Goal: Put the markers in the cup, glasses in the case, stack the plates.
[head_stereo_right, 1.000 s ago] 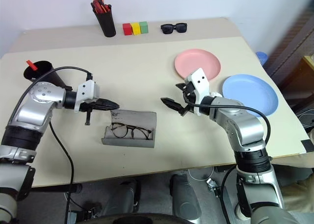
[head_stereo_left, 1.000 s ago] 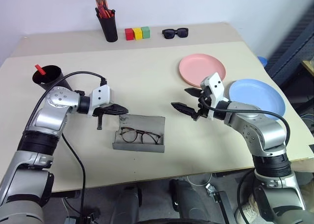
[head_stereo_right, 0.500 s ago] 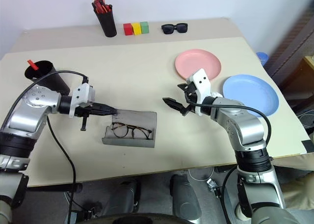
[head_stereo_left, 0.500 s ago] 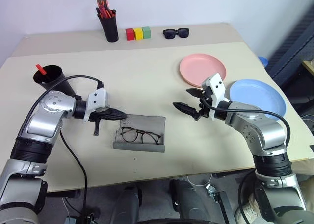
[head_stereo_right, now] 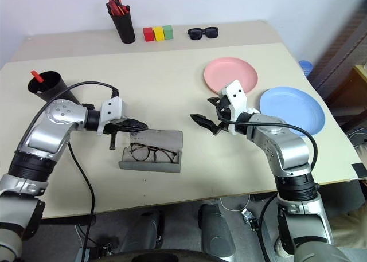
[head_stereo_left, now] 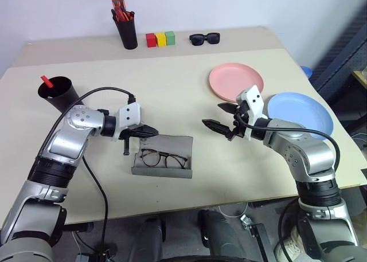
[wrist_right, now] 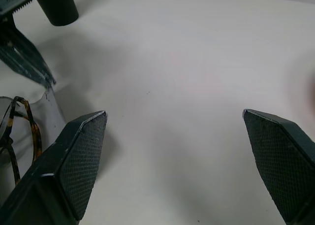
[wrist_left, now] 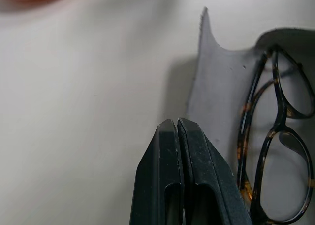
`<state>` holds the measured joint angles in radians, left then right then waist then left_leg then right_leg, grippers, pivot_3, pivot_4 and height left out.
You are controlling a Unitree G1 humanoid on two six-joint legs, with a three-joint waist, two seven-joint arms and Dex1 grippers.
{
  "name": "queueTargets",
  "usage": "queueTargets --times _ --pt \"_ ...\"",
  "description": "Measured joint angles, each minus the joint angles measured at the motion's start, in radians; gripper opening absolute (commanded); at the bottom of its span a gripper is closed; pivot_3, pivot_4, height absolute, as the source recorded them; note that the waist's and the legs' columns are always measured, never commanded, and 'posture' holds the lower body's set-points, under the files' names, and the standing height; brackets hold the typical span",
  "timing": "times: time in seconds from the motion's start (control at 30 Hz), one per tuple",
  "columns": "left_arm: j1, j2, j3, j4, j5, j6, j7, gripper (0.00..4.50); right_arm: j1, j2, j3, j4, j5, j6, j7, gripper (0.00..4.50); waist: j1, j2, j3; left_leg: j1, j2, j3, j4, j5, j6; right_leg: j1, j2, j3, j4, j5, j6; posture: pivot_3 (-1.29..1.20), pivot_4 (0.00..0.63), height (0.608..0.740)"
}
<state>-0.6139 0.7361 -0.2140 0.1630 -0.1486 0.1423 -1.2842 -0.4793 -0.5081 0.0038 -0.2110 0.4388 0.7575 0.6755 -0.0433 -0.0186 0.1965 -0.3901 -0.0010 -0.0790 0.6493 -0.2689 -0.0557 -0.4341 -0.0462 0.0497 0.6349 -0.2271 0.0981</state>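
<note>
With the glasses (head_stereo_left: 164,158) already lying in the open grey case (head_stereo_left: 163,156), the flap is best nudged shut by the left gripper (head_stereo_left: 150,132) (jaws pressed together, holding nothing) at the case's far corner, while the right gripper (head_stereo_left: 219,117), spread wide and empty, is kept clear.

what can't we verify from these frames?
- Black cup, head views: only a red cap shows above the rim; the second marker's whereabouts cannot be told, the cup wall hides the inside.
- Left claw, shut: whether its tips touch the case flap is unclear in any view.
- Glasses lie in the case; the left wrist view cuts off part of the frame at its edge.
</note>
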Motion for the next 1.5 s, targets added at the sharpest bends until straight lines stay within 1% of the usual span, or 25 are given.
queueTargets --times 0.1,0.27,0.33,0.43,0.57,0.73,0.9,1.1,1.23,1.33,1.43,1.5 --pt "-0.019 -0.002 -0.006 0.007 0.012 -0.003 -0.002 0.04 0.020 -0.055 -0.003 -0.013 0.010 0.001 0.035 4.50 0.002 0.000 0.000 0.000 0.000 0.000 0.000 0.000 0.000 0.000 0.000 0.000 0.000 0.000 0.000 0.00 0.150 0.740" --pt "-0.029 -0.011 -0.005 0.039 0.021 -0.005 0.007 0.04 0.098 -0.146 -0.024 -0.034 0.038 -0.012 0.125 4.50 0.002 0.000 0.000 0.000 0.000 0.000 0.001 0.000 0.000 0.001 0.000 0.000 0.000 0.000 0.000 0.00 0.150 0.740" --pt "-0.030 -0.013 -0.005 0.044 0.024 -0.005 0.012 0.04 0.139 -0.172 -0.041 -0.038 0.046 -0.056 0.178 4.50 0.002 0.000 0.000 0.000 0.000 0.000 0.000 0.000 0.000 0.001 0.000 0.000 0.000 0.000 0.000 0.00 0.150 0.740" --pt "-0.039 -0.017 -0.005 0.065 0.032 -0.006 0.025 0.04 0.201 -0.223 -0.070 -0.034 0.047 -0.171 0.284 4.50 0.002 0.000 0.000 0.000 0.000 0.000 0.001 0.000 0.000 0.001 0.000 0.000 0.000 0.000 0.000 0.00 0.150 0.740" --pt "-0.067 -0.030 -0.006 0.101 0.059 -0.007 0.054 0.04 0.228 -0.252 -0.103 0.008 0.047 -0.296 0.384 4.50 0.001 0.000 0.000 0.001 0.000 0.000 0.002 0.000 0.000 0.002 0.000 0.000 0.000 0.000 0.000 0.00 0.150 0.740" --pt "-0.107 -0.037 -0.006 0.170 0.105 -0.016 0.098 0.04 0.245 -0.254 -0.151 0.068 0.058 -0.431 0.477 4.50 0.001 0.000 0.000 0.002 0.000 0.000 0.002 0.000 0.000 0.003 0.000 0.000 0.000 0.000 0.001 0.00 0.150 0.740" --pt "-0.107 -0.046 -0.009 0.202 0.119 -0.047 0.085 0.04 0.256 -0.222 -0.168 0.083 0.071 -0.545 0.531 4.50 0.002 0.000 0.000 0.002 0.000 0.000 0.002 0.000 0.000 0.003 0.000 0.000 0.000 0.000 0.001 0.00 0.150 0.740" --pt "-0.106 -0.067 -0.017 0.234 0.118 -0.088 0.039 0.04 0.257 -0.210 -0.165 0.142 0.075 -0.605 0.563 4.50 0.003 0.000 0.000 0.002 0.000 0.000 0.003 0.000 0.000 0.004 0.000 0.000 0.000 0.000 0.001 0.00 0.150 0.740" --pt "-0.082 -0.057 -0.021 0.198 0.103 -0.086 -0.031 0.04 0.255 -0.208 -0.159 0.155 0.075 -0.620 0.563 4.50 0.001 0.000 0.000 0.002 0.000 0.000 0.003 0.000 0.000 0.004 0.000 0.000 0.000 0.000 0.001 0.00 0.150 0.740" --pt "-0.033 -0.023 -0.021 0.120 0.067 -0.056 -0.090 0.04 0.254 -0.207 -0.153 0.157 0.075 -0.627 0.557 4.50 -0.002 0.000 0.000 0.003 0.000 0.000 0.002 0.000 0.000 0.004 0.000 0.000 0.000 0.000 0.001 0.00 0.150 0.740" --pt "0.059 0.062 0.002 0.011 0.018 -0.015 -0.149 0.04 0.248 -0.204 -0.149 0.164 0.074 -0.634 0.547 4.50 -0.003 0.000 0.000 0.004 0.000 0.000 0.001 0.000 0.000 0.004 0.000 0.001 0.001 0.000 0.001 0.00 0.150 0.740" --pt "0.095 0.090 0.016 -0.038 -0.006 0.010 -0.161 0.04 0.243 -0.203 -0.148 0.176 0.074 -0.635 0.543 4.50 0.002 0.000 0.000 0.004 0.000 0.000 0.002 0.000 0.000 0.004 0.000 0.001 0.001 0.000 0.001 0.00 0.150 0.740"
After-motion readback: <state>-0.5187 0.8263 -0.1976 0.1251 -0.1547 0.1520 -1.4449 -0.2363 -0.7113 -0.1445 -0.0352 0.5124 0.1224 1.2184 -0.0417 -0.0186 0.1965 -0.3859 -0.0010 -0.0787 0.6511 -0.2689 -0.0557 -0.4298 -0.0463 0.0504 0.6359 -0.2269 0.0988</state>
